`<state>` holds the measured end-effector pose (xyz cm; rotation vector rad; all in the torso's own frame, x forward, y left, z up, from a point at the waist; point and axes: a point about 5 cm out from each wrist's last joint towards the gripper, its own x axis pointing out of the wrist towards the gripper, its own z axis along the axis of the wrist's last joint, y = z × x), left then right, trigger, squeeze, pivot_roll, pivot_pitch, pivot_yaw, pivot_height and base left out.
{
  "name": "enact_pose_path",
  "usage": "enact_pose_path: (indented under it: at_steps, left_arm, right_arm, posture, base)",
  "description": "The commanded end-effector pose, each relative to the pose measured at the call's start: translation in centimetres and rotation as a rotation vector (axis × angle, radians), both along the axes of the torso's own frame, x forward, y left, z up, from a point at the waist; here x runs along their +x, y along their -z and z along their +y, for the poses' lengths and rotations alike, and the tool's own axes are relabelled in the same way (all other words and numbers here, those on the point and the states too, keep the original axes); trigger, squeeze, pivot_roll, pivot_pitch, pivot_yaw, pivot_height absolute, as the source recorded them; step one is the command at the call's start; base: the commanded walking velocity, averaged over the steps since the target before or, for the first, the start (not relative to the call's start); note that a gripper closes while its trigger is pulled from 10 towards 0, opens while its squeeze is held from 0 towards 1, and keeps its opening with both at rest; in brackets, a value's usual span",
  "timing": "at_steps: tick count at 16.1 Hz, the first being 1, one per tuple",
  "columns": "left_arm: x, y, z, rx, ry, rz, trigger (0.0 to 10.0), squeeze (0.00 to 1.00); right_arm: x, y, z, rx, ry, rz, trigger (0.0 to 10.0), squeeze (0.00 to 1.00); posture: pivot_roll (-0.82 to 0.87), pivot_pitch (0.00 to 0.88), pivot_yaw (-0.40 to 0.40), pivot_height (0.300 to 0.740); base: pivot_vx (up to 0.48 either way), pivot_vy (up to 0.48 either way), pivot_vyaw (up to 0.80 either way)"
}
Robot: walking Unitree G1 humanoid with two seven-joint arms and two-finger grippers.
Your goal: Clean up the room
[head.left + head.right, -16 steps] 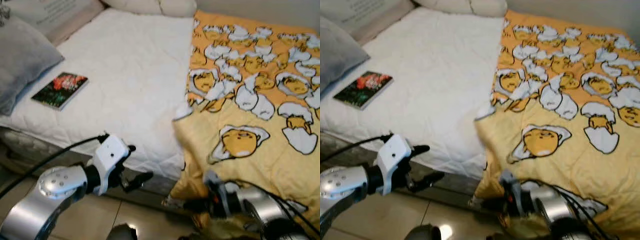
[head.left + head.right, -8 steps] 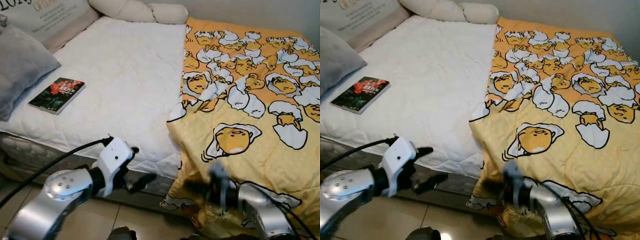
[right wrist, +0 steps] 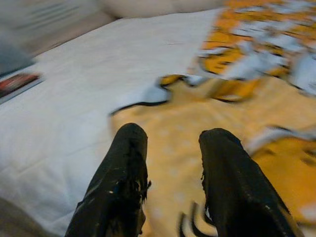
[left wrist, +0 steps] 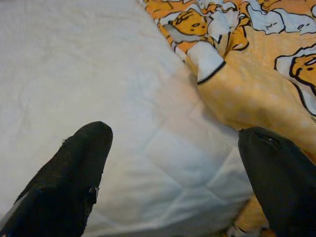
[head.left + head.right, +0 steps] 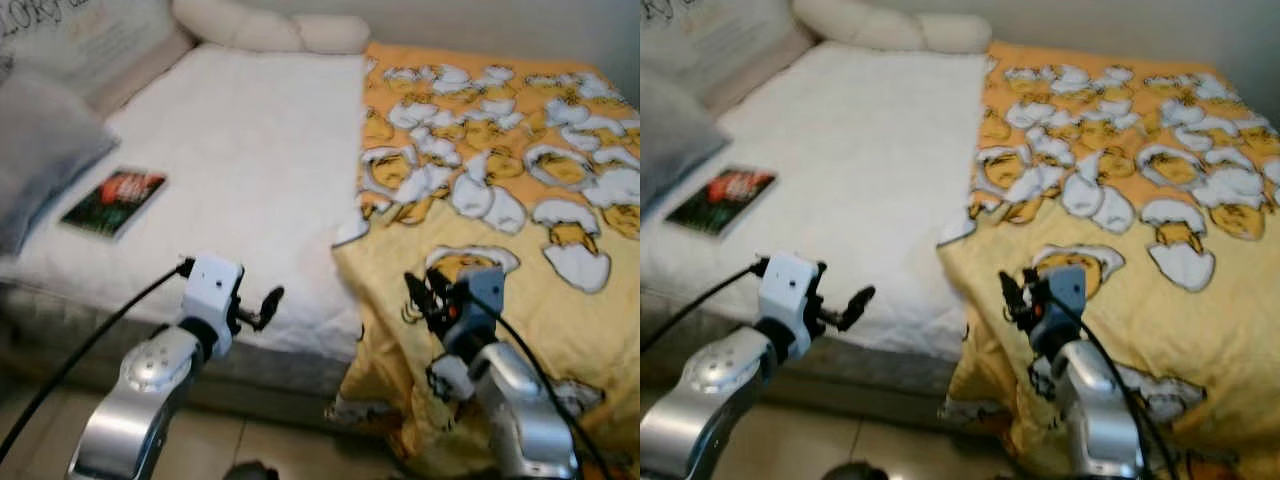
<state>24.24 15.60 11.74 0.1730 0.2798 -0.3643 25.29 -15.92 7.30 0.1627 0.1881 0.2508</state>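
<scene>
- R gripper (image 3: 170,148): jaws a narrow gap apart, nothing between them; raised over the near edge of the yellow blanket (image 5: 520,200), fingers aimed across it toward the white mattress (image 5: 250,160).
- In the R wrist view, the blanket's folded-over corner w/ white patch and black outline lies just beyond the fingertips (image 3: 129,138); the white mattress is to one side of it.
- L gripper (image 4: 173,143): jaws spread wide, empty; held by the bed's near edge, over the white mattress, just beside the blanket's edge.
- In the L wrist view, quilted white mattress sits between the two fingers (image 4: 91,143); the blanket's turned corner lies past them, apart from both.
- Blanket: yellow/orange, cartoon egg-yolk figures w/ white shell pieces; covers the bed's R half, hangs over the near edge toward the floor (image 5: 260,450). Its L edge runs down the middle of the mattress.
- Book (image 5: 113,200): dark cover w/ red picture, flat on the mattress, well L of the blanket, near the grey pillow (image 5: 45,150). Title too blurred to read.
- Grey pillow: far L of the mattress, just beside the book.
- Cream bolster pillow (image 5: 270,30): at the bed's head, beyond the blanket's top L corner.
- Printed cushion (image 5: 90,40): top L, beyond the grey pillow; dark lettering, only "LOR" readable, rest blurred.
- Black cable (image 5: 80,350) runs from the L wrist down toward the floor.
</scene>
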Motion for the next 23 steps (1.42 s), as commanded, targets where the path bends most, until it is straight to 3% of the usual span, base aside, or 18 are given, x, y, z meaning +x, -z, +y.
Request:
enact_pose_path:
  at_steps: [1, 3, 7, 10, 14, 17, 20, 21, 23]
  left_arm:
    - [0.5, -0.1, -0.4, 0.005, -0.001, -0.022, 10.0, 0.0]
    - [1.6, -0.1, 0.0, 0.01, -0.051, -0.047, 10.0, 0.0]
    - [2.2, 0.2, 1.0, 0.012, -0.097, -0.063, 10.0, 0.0]
    - [2.4, 0.2, 1.2, 0.034, -0.097, -0.087, 10.0, 0.0]
    - [2.2, 0.3, 1.4, 0.036, -0.128, -0.1, 10.0, 0.0]
    - [2.0, 0.7, 1.9, 0.012, -0.205, -0.085, 10.0, 0.0]
    - [1.3, 1.2, 2.5, 0.038, -0.223, -0.067, 10.0, 0.0]
    - [0.9, 1.5, 2.9, 0.05, -0.235, -0.051, 10.0, 0.0]
    - [0.7, 1.6, 3.0, 0.046, -0.238, -0.048, 10.0, 0.0]
  right_arm:
    - [-0.3, 0.1, -0.9, 0.001, 0.068, 0.015, 10.0, 1.0]
    - [-0.8, 1.1, -1.1, -0.04, 0.219, 0.052, 10.0, 1.0]
    - [-0.6, 1.5, -1.3, -0.065, 0.287, 0.081, 10.0, 1.0]
    - [-0.8, 1.6, -0.7, -0.02, 0.265, 0.107, 10.0, 1.0]
    - [-0.6, 1.0, -0.3, -0.072, 0.232, 0.06, 10.0, 1.0]
    - [0.0, -0.2, 0.2, -0.108, 0.099, -0.002, 10.0, 1.0]
    - [0.3, 0.1, 0.5, -0.148, 0.023, 0.041, 10.0, 1.0]
    - [0.2, 0.3, 0.5, -0.137, 0.014, 0.06, 10.0, 0.0]
    - [0.2, 0.4, 0.5, -0.129, 0.011, 0.066, 10.0, 0.0]
  posture:
    - [-0.08, 0.0, 0.036, 0.74]
    - [-0.09, 0.0, 0.045, 0.74]
    - [-0.08, 0.0, 0.028, 0.74]
    - [-0.07, 0.0, 0.018, 0.74]
    - [-0.05, 0.0, -0.004, 0.74]
    - [-0.05, 0.0, -0.029, 0.74]
    - [-0.03, 0.0, -0.05, 0.74]
    - [-0.03, 0.0, -0.06, 0.74]
    - [-0.02, 0.0, -0.062, 0.74]
  base:
    - [0.0, 0.326, -0.78]
    - [0.0, 0.334, -0.79]
    - [0.0, 0.335, -0.8]
    - [0.0, 0.1, -0.8]
    - [0.0, -0.327, -0.38]
    - [0.0, -0.32, 0.0]
    - [0.0, 0.0, 0.0]
    - [0.0, 0.0, 0.0]
    - [0.0, 0.0, 0.0]
